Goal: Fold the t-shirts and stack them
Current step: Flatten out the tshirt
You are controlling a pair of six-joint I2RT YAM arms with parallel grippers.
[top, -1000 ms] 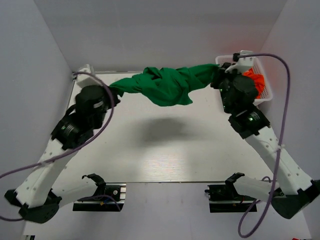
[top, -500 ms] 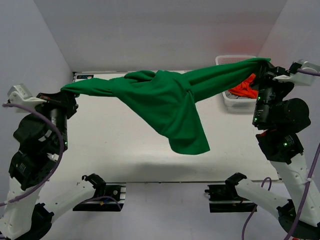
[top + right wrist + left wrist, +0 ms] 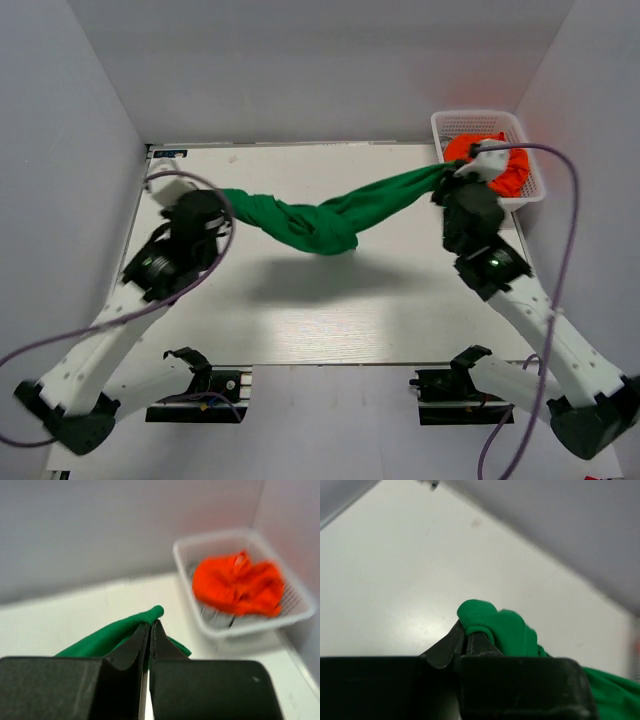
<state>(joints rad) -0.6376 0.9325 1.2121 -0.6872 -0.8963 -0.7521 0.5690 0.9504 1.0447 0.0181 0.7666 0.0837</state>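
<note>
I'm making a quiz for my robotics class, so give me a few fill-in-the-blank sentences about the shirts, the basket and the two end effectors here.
The twisted t-shirt held up between the left end effector and right end effector is ____ in colour.
The white basket holds a second t-shirt coloured ____.
On the table, that basket sits at the far ____ corner.
Missing words: green; orange; right.

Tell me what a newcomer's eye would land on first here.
The green t-shirt, twisted into a sagging rope above the table, is pinched at one end by the left gripper and at the other by the right gripper. Next comes the orange t-shirt bunched in the white basket at the far right corner.
</note>
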